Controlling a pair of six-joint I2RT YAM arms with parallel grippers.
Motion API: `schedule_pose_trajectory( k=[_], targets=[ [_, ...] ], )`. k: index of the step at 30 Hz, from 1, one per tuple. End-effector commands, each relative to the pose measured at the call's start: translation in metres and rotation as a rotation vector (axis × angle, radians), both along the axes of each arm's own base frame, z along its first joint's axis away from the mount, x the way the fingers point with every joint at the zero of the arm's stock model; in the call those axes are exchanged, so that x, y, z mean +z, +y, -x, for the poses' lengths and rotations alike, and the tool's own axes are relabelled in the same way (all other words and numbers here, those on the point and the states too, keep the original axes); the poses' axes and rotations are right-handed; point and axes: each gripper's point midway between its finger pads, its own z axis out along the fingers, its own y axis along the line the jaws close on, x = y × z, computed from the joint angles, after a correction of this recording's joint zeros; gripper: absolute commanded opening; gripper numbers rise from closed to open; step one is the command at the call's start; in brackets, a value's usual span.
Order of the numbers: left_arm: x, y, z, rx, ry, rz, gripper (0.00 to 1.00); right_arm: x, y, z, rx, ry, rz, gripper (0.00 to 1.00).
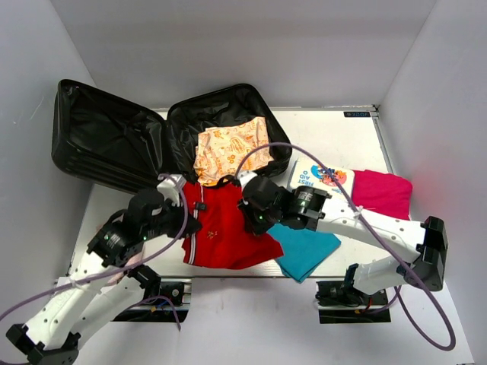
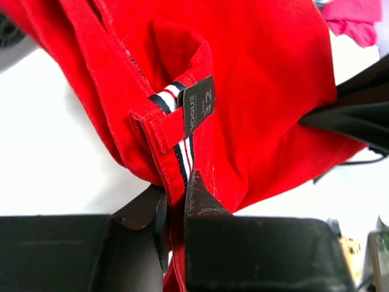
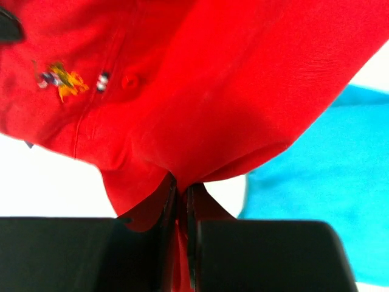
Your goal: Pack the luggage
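Observation:
The black luggage (image 1: 114, 141) lies open at the back left, with an orange patterned cloth (image 1: 228, 148) in its right half. A pair of red shorts hangs between my two grippers just in front of the luggage. My left gripper (image 1: 190, 217) is shut on the shorts' waistband edge (image 2: 176, 188), near the striped label. My right gripper (image 1: 251, 209) is shut on a fold of the shorts (image 3: 182, 182) at their right side. Both hold the shorts above the table.
A teal cloth (image 1: 304, 247) lies under the right arm, also in the right wrist view (image 3: 322, 182). A first-aid tin (image 1: 319, 179) and a folded pink cloth (image 1: 380, 194) lie at the right. The white table (image 1: 327, 129) ends at grey walls.

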Motion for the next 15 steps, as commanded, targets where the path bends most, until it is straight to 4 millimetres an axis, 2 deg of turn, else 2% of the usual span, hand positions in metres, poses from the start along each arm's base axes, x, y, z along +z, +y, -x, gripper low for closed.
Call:
schedule_pose_trajectory(
  k=[1,2,3,4,5,6,7,8,9,14,15],
  targets=[
    [0.074,-0.031,-0.015,-0.147,-0.199,0.116,0.00,0.078,0.017,-0.038,-0.002,-0.256,-0.110,0.00],
    [0.088,-0.033,-0.019,-0.154,-0.239,0.117,0.00,0.102,0.020,-0.050,-0.021,-0.319,-0.128,0.00],
    [0.100,-0.035,-0.026,-0.147,-0.262,0.113,0.00,0.109,0.017,-0.057,-0.030,-0.355,-0.115,0.00],
    [0.103,-0.036,-0.029,-0.159,-0.272,0.095,0.00,0.115,0.013,-0.067,-0.069,-0.401,-0.087,0.00],
    [0.103,-0.040,-0.036,-0.169,-0.269,0.077,0.00,0.111,0.015,-0.072,-0.057,-0.417,-0.049,0.00],
    [0.117,-0.050,-0.043,-0.203,-0.287,0.080,0.00,0.133,0.018,-0.082,-0.077,-0.467,-0.062,0.00],
    [0.132,-0.052,-0.045,-0.207,-0.317,0.093,0.00,0.154,0.019,-0.091,-0.107,-0.515,-0.076,0.00],
    [0.124,-0.055,-0.052,-0.210,-0.302,0.067,0.00,0.148,0.019,-0.094,-0.115,-0.517,-0.050,0.00],
    [0.149,-0.057,-0.056,-0.207,-0.354,0.086,0.00,0.161,0.018,-0.099,-0.116,-0.555,-0.054,0.00],
    [0.171,-0.060,-0.093,-0.169,-0.419,-0.018,0.00,0.187,0.019,-0.139,-0.185,-0.677,-0.024,0.00],
    [0.183,-0.061,-0.096,-0.167,-0.447,-0.014,0.00,0.197,0.019,-0.144,-0.193,-0.700,-0.032,0.00]
  ],
)
